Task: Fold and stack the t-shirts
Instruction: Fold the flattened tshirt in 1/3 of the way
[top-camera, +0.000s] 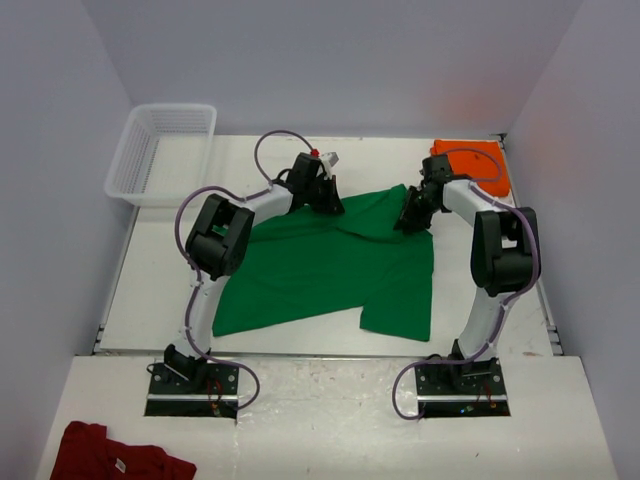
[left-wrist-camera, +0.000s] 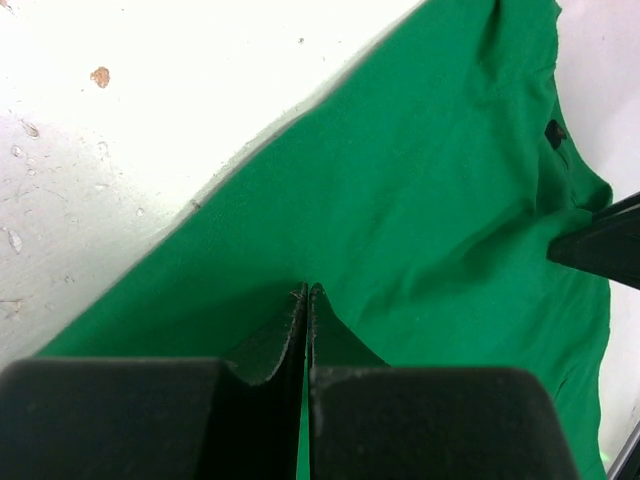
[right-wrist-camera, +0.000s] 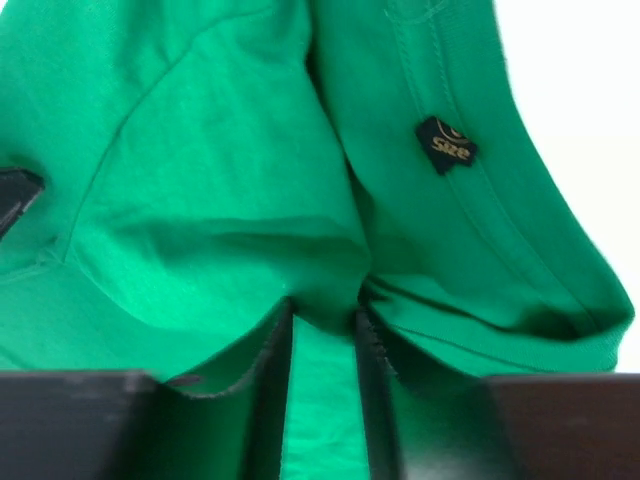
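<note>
The right claw (right-wrist-camera: 323, 310) is narrowed onto a bunched fold of the green t-shirt (right-wrist-camera: 200, 200), just beside its black size tag (right-wrist-camera: 445, 145). The left claw (left-wrist-camera: 305, 292) is pressed fully together on the same shirt's far edge. The shirt lies spread and rumpled across the white surface (top-camera: 160, 290). The orange t-shirt (top-camera: 470, 160) sits in the far right corner.

- Soft, even light from above filled the top view, and shadows on the desk (top-camera: 150, 280) were faint.
- In the left wrist view the bare desk glared nearly white, washing out detail.
- The right wrist view was slightly soft. Deep shadow sat in the folds of the green t-shirt (right-wrist-camera: 200, 200), and the upper right corner was blown out.
</note>
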